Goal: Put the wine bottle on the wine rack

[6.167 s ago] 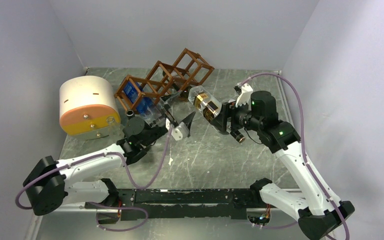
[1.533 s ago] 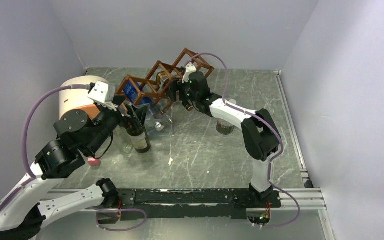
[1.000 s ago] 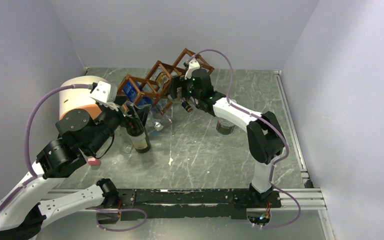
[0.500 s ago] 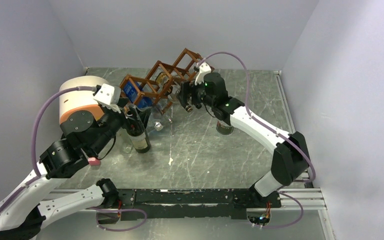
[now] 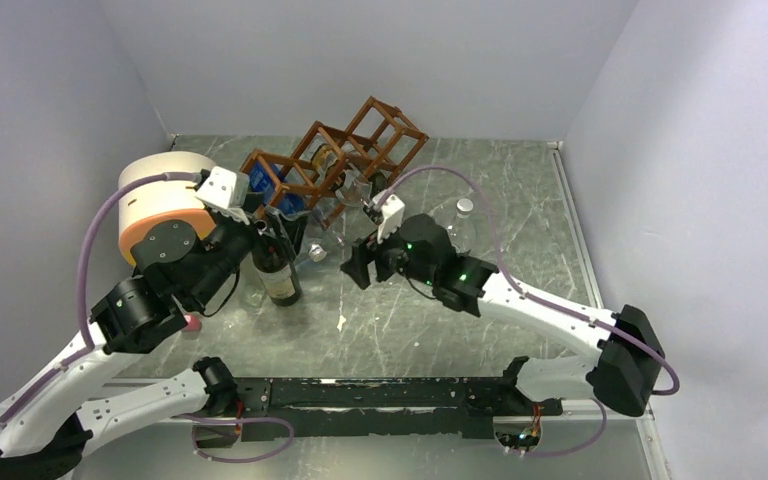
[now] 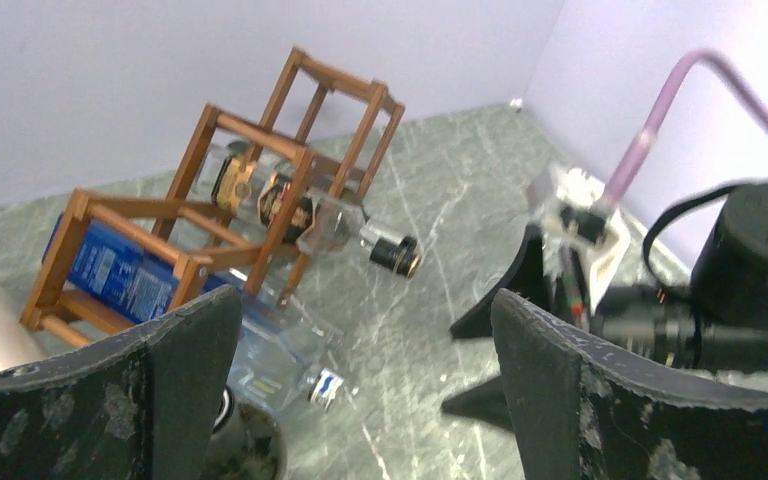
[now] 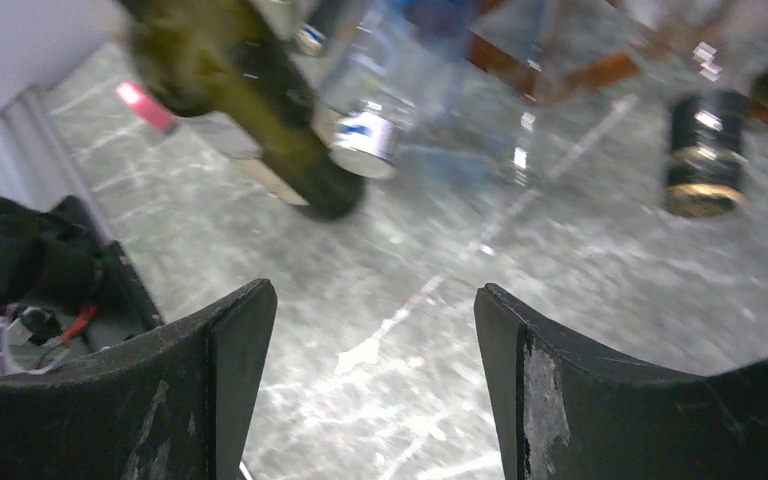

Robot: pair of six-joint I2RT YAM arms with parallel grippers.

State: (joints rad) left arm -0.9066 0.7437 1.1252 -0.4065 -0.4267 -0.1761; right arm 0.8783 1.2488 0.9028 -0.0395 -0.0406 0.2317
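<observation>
The reddish-brown wine rack (image 5: 345, 150) stands at the back of the table, also in the left wrist view (image 6: 260, 175). A clear bottle with a black and gold label (image 6: 270, 195) lies in a middle cell, its black cap (image 6: 396, 254) sticking out. A blue-labelled clear bottle (image 5: 263, 187) lies in the lower left cell. A dark wine bottle (image 5: 277, 272) stands upright in front of the rack. My left gripper (image 5: 280, 228) is open over its neck; the bottle's mouth (image 6: 245, 440) sits beside the left finger. My right gripper (image 5: 358, 262) is open and empty, low over the table's middle.
A cream-and-orange cylinder (image 5: 165, 205) lies left of the rack. A clear bottle (image 5: 460, 222) stands at the right, behind my right arm. A small pink object (image 5: 192, 322) lies near my left arm. Grey walls close in the left, right and back.
My right arm has pulled back from the rack toward the near middle of the table, gripper empty. The black-and-gold-labelled bottle stays in the rack. My left gripper has stayed over the dark bottle.
</observation>
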